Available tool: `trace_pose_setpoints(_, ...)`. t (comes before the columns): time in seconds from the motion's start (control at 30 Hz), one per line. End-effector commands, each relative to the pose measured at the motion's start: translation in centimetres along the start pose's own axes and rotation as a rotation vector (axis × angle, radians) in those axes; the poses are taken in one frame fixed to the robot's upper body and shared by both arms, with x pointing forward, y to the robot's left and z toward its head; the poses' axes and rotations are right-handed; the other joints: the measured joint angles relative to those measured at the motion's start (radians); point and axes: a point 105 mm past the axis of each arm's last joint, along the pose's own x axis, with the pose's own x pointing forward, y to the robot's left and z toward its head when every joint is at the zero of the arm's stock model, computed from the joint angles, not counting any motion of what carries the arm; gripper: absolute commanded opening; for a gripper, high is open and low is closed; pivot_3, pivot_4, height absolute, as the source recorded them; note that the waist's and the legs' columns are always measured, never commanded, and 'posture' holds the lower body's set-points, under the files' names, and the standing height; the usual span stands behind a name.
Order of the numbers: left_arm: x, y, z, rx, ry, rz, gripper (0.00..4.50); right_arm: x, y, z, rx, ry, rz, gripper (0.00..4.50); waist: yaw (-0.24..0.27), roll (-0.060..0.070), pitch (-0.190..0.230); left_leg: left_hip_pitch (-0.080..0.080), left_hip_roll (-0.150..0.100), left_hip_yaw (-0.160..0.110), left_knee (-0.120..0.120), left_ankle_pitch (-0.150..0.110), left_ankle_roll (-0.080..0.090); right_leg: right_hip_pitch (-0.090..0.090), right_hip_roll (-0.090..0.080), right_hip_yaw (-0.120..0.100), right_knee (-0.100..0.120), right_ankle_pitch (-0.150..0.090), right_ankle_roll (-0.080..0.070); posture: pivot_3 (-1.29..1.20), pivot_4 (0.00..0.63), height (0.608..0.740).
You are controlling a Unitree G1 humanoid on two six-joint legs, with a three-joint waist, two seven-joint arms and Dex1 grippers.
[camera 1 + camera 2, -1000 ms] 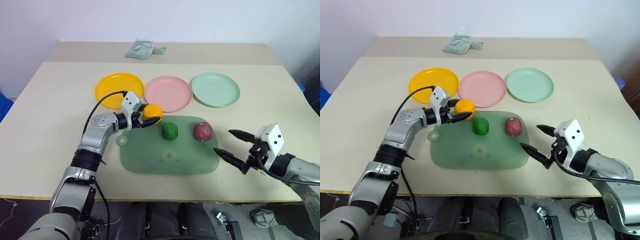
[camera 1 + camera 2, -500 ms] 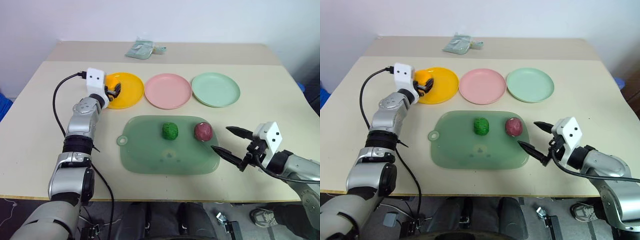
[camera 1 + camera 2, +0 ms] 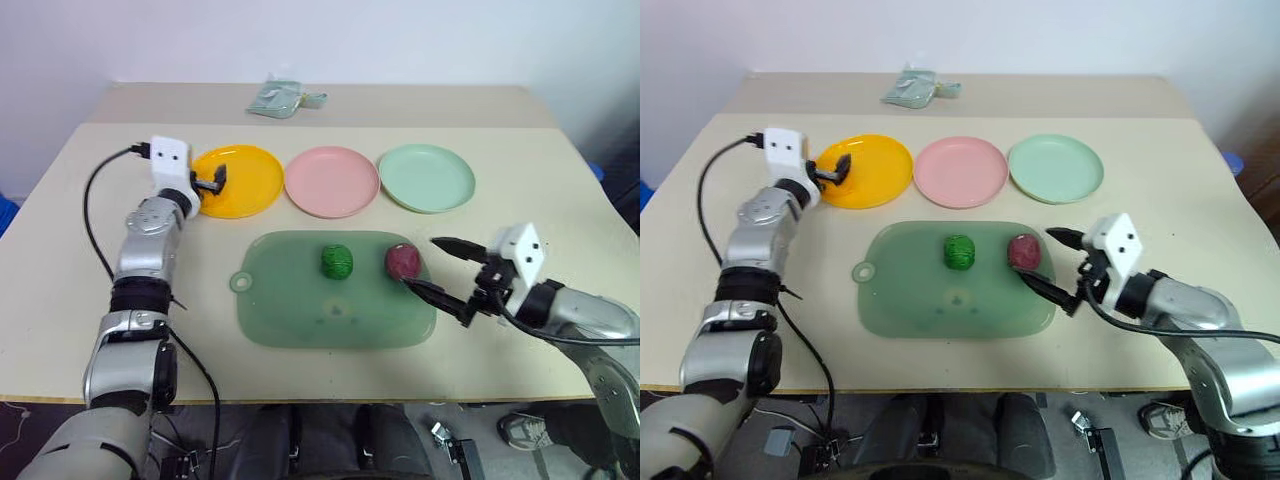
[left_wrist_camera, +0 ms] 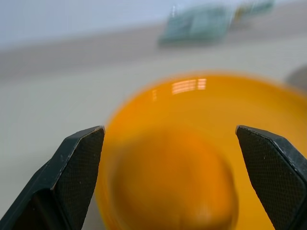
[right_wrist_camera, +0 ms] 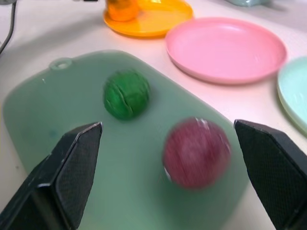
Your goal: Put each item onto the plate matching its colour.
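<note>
The orange-yellow ball lies on the left part of the yellow plate, free of the fingers. My left gripper hangs open right at it, one finger on each side in the left wrist view. The bumpy green ball and the maroon ball rest on the green mat. My right gripper is open just right of the maroon ball, its tips reaching past that ball's near and far sides without touching. The pink plate and mint plate hold nothing.
A grey-green foil packet lies at the table's far edge. The mat's ring tab points left. A black cable loops from the left wrist over the table's left side.
My left gripper carried the orange-yellow ball from the mat's corner to the yellow plate and opened, leaving the ball there. My right gripper slid left up to the maroon ball.
</note>
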Motion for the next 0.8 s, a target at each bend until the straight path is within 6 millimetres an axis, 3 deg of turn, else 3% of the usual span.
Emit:
trace_pose_setpoints(0.03,-2.9,-1.5,2.6,0.048,-0.123,-0.202,4.47,2.6,1.6,1.2,-0.072,-0.020,0.042,4.50,-0.009,0.001,0.000,0.000,0.000,0.000,-0.001,0.000,0.000,0.000,0.000,0.000,0.000,0.000,0.000,0.00,0.150,0.740)
trace_pose_setpoints(0.17,-10.0,-7.8,0.6,0.025,-0.027,-0.694,4.47,6.3,1.6,-0.1,-0.076,0.014,0.020,4.50,-0.012,0.001,0.000,0.000,-0.001,-0.001,-0.001,0.000,0.000,0.000,-0.002,0.000,0.000,0.000,0.000,0.00,0.150,0.740)
trace_pose_setpoints(0.3,-14.3,-11.0,-1.2,0.042,0.082,-0.907,4.47,8.5,1.1,-2.3,-0.061,0.103,-0.010,4.50,0.002,0.001,0.000,0.000,-0.002,-0.002,0.000,0.000,0.000,0.001,-0.002,0.000,-0.001,0.000,-0.001,0.00,0.150,0.740)
trace_pose_setpoints(0.5,-15.6,-12.3,-0.7,-0.007,0.075,-0.941,4.47,9.8,1.0,-3.9,-0.041,0.156,-0.022,4.50,0.007,0.001,0.000,0.000,-0.002,-0.001,0.000,0.000,0.000,0.001,-0.002,0.001,-0.001,0.000,-0.001,0.00,0.150,0.740)
trace_pose_setpoints(0.6,-15.8,-12.5,-0.9,-0.024,0.084,-0.936,4.50,10.7,0.9,-3.1,-0.035,0.118,-0.035,3.60,0.003,0.002,0.000,0.000,-0.002,-0.001,0.000,0.000,0.000,0.000,-0.001,0.001,0.000,0.000,-0.001,0.00,0.150,0.740)
trace_pose_setpoints(0.7,-15.7,-12.4,-1.0,-0.025,0.087,-0.923,4.50,10.7,1.2,-1.2,-0.056,0.044,-0.018,2.15,0.003,0.002,0.000,0.000,-0.002,-0.001,0.000,0.000,0.000,0.000,-0.001,0.001,0.000,0.000,-0.001,0.00,0.150,0.740)
trace_pose_setpoints(0.8,-15.5,-12.4,-1.3,-0.025,0.090,-0.911,4.50,10.5,0.1,1.1,-0.075,-0.013,-0.043,1.96,0.006,0.002,0.000,0.000,-0.002,0.000,0.000,0.000,0.001,0.000,-0.001,0.001,0.000,0.000,0.000,0.00,0.150,0.740)
